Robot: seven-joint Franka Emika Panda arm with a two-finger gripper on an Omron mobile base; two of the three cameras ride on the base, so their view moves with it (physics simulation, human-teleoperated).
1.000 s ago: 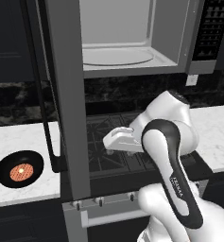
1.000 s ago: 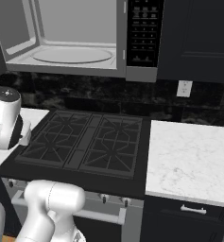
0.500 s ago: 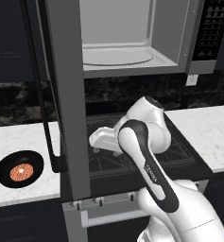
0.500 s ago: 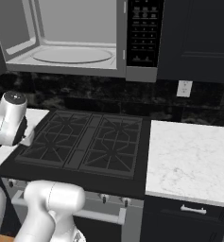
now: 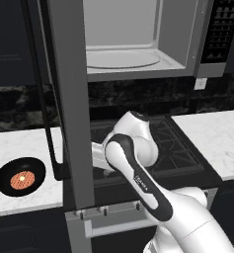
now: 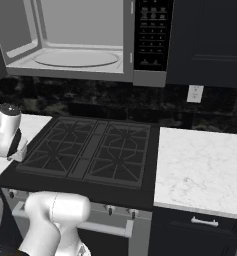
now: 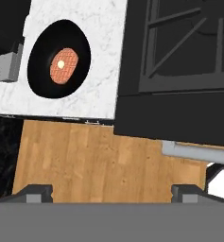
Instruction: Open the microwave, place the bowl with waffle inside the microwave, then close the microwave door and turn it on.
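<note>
The microwave (image 5: pixel 138 44) hangs above the stove with its cavity (image 6: pixel 75 50) exposed. The microwave door (image 5: pixel 69 99) stands swung out toward me, its black bar handle (image 5: pixel 45 99) on the left side. A black bowl (image 5: pixel 4 177) sits on the left counter with the orange waffle (image 5: pixel 22 179) in it. In the hand view the bowl (image 7: pixel 42 75) and waffle (image 7: pixel 64 65) lie at the upper left, well away from my gripper (image 7: pixel 111 193). The gripper is open, with nothing between its fingertips (image 7: pixel 35 191). In the left base view my hand is partly hidden behind the door.
The black gas stove (image 6: pixel 90 150) lies under the microwave, with its front edge (image 7: pixel 179 118) close to my hand. A white marble counter (image 6: pixel 205 170) runs to the right. The black button panel (image 6: pixel 150 35) sits right of the cavity. Wooden floor (image 7: pixel 99 160) shows below my hand.
My arm has swung left across the stove front, so the hand now sits partly behind the open door, nearer the bowl's counter. The gripper has stayed open. Bowl and door have not moved.
</note>
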